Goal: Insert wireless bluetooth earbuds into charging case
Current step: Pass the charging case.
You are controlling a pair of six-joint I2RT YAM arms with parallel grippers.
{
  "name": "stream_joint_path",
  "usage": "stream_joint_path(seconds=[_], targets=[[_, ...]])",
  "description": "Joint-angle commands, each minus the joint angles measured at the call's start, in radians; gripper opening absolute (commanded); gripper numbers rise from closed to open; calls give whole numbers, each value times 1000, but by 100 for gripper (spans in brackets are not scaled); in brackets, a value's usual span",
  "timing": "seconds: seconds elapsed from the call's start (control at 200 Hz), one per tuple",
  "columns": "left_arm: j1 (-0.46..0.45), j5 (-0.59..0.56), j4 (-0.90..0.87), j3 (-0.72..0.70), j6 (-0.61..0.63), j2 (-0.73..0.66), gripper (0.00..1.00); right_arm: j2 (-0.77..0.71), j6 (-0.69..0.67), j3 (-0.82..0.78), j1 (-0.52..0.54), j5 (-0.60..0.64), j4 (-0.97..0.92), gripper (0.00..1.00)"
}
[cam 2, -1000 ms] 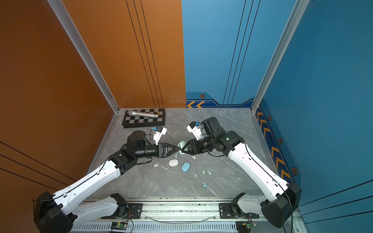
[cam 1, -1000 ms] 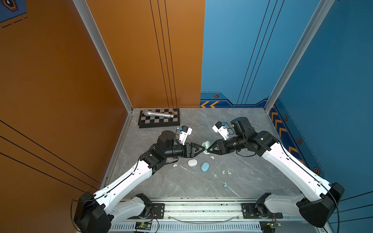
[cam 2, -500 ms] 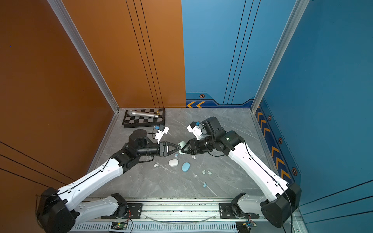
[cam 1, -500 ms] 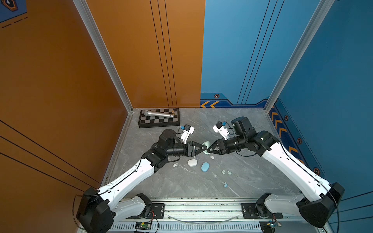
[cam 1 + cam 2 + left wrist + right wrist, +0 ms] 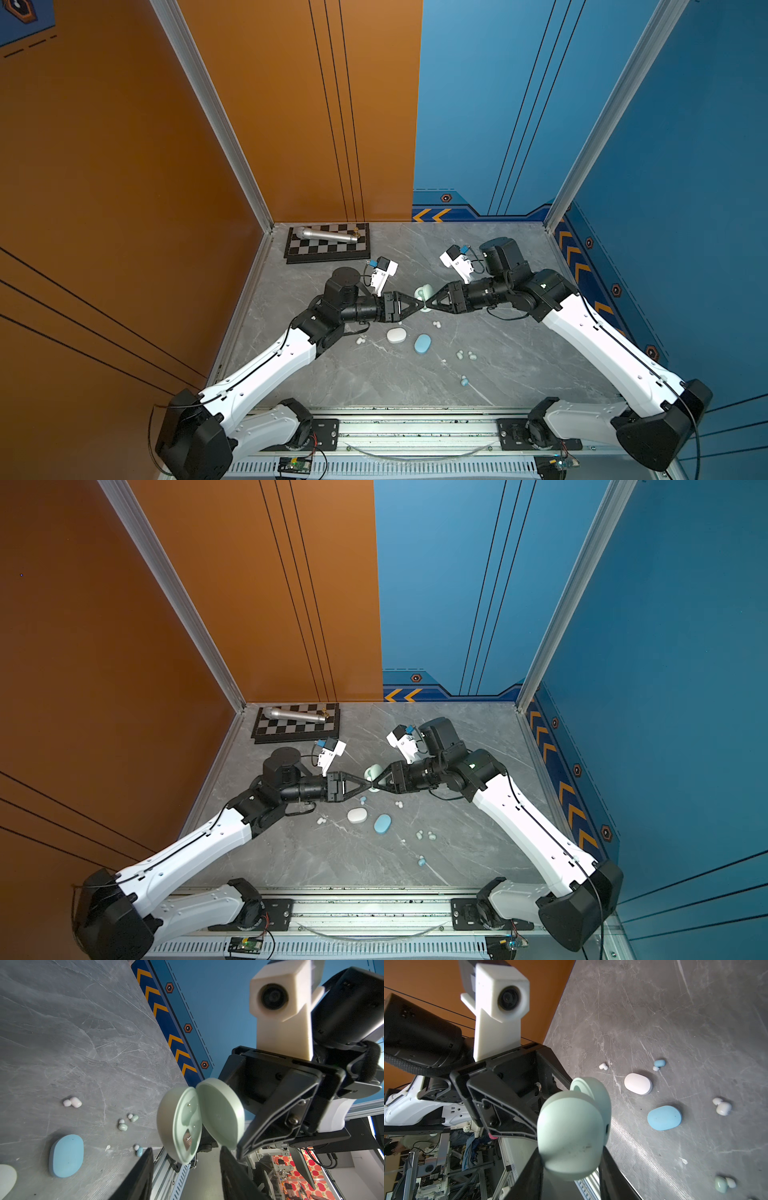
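My right gripper [image 5: 571, 1150] is shut on a mint green charging case [image 5: 571, 1136] and holds it above the table, in both top views [image 5: 424, 293] [image 5: 372, 773]. Its lid hangs open and the wells [image 5: 187, 1124] are empty. My left gripper [image 5: 186, 1149] faces it tip to tip [image 5: 419, 303], jaws apart on either side of the case's edge, not touching. The earbuds lie loose on the table: a white pair [image 5: 72, 1102], a mint pair [image 5: 125, 1123], a blue one [image 5: 138, 1150], another blue one [image 5: 658, 1064] and more white ones [image 5: 360, 340].
A shut white case [image 5: 396, 335] and a shut blue case [image 5: 422, 343] lie below the grippers. A chessboard [image 5: 332, 251] with a silver microphone [image 5: 328, 235] on it sits in the far left corner. Orange and blue walls enclose the table.
My left arm has reached right to the case held by the right gripper, and its jaws have narrowed. The right arm and the case have moved slightly.
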Motion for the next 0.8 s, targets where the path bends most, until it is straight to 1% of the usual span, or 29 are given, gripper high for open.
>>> stream_joint_path(seconds=[0.0,0.18,0.235,0.42,0.516,0.641,0.716,0.791], targets=[[10,3,5,-9,3,-11,52,-19,23,30,-5,-35,47,26],[4,1,6,13,1,6,51,-9,32,26,5,-51,61,26],[1,-3,5,19,3,12,48,-9,34,25,9,-52,60,26],[-4,-7,8,34,3,26,34,-10,37,16,14,-61,60,26],[-7,-9,8,39,1,29,31,-12,38,6,15,-62,63,26],[-9,-12,8,42,0,28,31,-12,43,-2,14,-62,66,26],[-9,-19,8,45,-2,24,33,-12,46,-6,14,-64,71,26],[-8,-24,16,45,-6,22,38,-9,47,-5,14,-67,74,26]])
